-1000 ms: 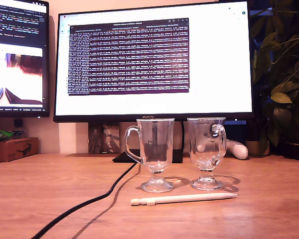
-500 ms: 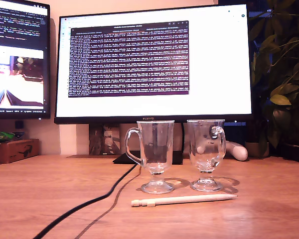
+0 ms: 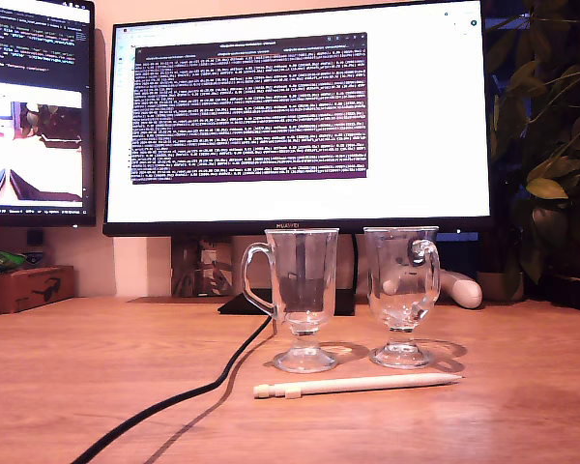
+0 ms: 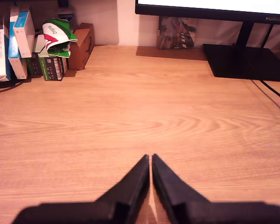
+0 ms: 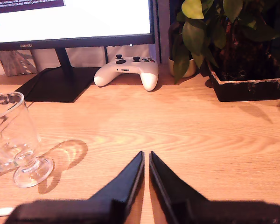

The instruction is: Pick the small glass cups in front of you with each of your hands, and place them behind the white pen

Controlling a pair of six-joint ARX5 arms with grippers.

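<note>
Two small glass cups stand side by side on the wooden desk in the exterior view, one [image 3: 302,290] with its handle toward that view's left, the other [image 3: 402,285] toward its right. The white pen [image 3: 358,386] lies flat just in front of their feet. Neither arm shows in the exterior view. My first gripper [image 4: 151,158] is shut and empty over bare desk, with no cup in its view. My second gripper [image 5: 146,155] is also shut and empty; one cup [image 5: 14,135] stands well off to its side, apart from the fingers.
A large monitor [image 3: 300,116] on a black stand [image 5: 56,84] rises behind the cups. A black cable [image 3: 174,401] runs across the desk. A white game controller [image 5: 128,72] and potted plant [image 5: 247,51] sit near the second gripper. Boxes [image 4: 28,42] line the desk's back edge.
The cups and pen have not moved. Only the pictures on both monitors change, the black cable shifts a little, and the exterior view shifts very slightly.
</note>
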